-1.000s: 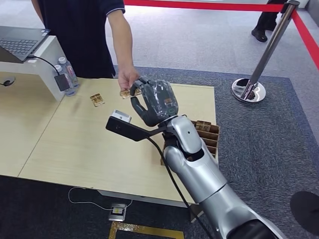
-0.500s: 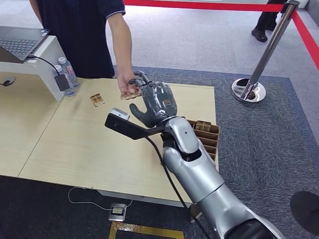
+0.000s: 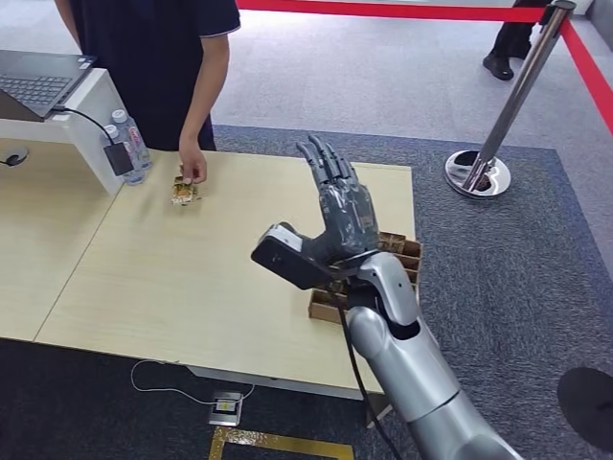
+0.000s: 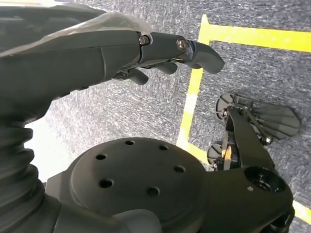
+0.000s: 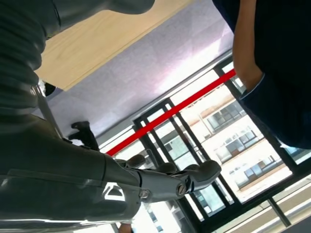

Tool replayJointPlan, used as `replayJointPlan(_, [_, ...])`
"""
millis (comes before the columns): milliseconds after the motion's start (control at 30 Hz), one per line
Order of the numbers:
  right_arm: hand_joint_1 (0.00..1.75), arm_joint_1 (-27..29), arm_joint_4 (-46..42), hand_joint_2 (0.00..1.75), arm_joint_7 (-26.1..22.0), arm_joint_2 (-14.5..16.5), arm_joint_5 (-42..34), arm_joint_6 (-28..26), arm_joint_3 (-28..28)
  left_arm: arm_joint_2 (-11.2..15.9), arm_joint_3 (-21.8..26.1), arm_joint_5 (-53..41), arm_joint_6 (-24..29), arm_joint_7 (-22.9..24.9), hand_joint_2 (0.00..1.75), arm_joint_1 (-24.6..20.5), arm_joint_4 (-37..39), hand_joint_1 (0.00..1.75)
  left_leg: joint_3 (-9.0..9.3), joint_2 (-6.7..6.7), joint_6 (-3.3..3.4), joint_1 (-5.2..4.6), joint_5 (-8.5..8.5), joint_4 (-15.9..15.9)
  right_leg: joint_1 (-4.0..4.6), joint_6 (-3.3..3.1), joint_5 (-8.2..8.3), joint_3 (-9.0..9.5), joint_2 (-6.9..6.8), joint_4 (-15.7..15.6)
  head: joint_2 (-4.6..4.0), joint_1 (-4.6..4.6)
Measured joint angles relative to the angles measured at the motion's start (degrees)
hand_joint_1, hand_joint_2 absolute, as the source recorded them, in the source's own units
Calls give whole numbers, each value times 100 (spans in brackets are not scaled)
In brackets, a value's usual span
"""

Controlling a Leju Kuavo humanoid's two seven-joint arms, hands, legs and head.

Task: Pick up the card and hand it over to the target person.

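Room: grey carpet, red barrier rope (image 3: 405,11) beyond the fingers.
Surface: pale wood table (image 3: 181,278), smooth.
Right hand (image 3: 340,206): fingers straight, spread, holding nothing.
Left hand (image 4: 110,53): fingers loosely extended, empty.
Card (image 3: 184,192): on the table under the person's hand (image 3: 192,165), well apart from the fingers.
Handling: likely light, thin, stiff; pinch by an edge.

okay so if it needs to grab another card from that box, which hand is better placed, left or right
Right, probably. The right hand is raised open over the table, just above the card box at the table's edge. The left hand hangs down by the floor, away from the table.
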Motion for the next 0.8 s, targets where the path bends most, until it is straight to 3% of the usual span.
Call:
replayJointPlan(100, [0, 467, -715, 175, -4, -152, 129, -196, -108, 2, 44, 41, 17, 48, 175, -15, -12, 0, -3, 6, 0, -2, -5, 3, -2, -1, -3, -6, 6, 4, 0, 0])
replayJointPlan(333, [0, 1140, -1660, 175, 12, -195, 212, -663, -540, -59, 186, 190, 172, 112, 175, -69, -29, 0, -10, 16, -1, -4, -6, 7, -5, -3, 0, -22, 17, 10, 0, 0])
replayJointPlan(500, [0, 1574, -1948, 175, 47, -256, -79, -990, -1334, -130, 236, 255, 256, 105, 175, -97, -37, 0, -8, 18, 2, -5, -6, 7, -5, -1, 1, -20, 19, 8, 0, 0])
replayJointPlan(600, [0, 2306, -2172, 175, 28, -238, -325, -1239, -2009, -184, 218, 247, 246, 95, 175, -76, -42, 0, -6, 4, 3, -4, -5, 5, -4, 0, 0, -11, 6, 2, 0, 0])
replayJointPlan(700, [0, 3056, -2321, 175, -71, -37, -597, -1402, -2603, -232, 204, 237, 245, 90, 175, -38, -62, 0, 3, -11, 2, -4, -6, -2, -4, 0, -5, 3, -9, -7, 0, 0])
replayJointPlan(800, [0, 3510, -2243, 175, -178, 417, -901, -1256, -3426, -265, 190, 233, 232, 24, 175, 4, -88, 0, 5, 5, 2, -5, -13, 0, -6, -1, -8, 0, 8, -3, 0, 0])
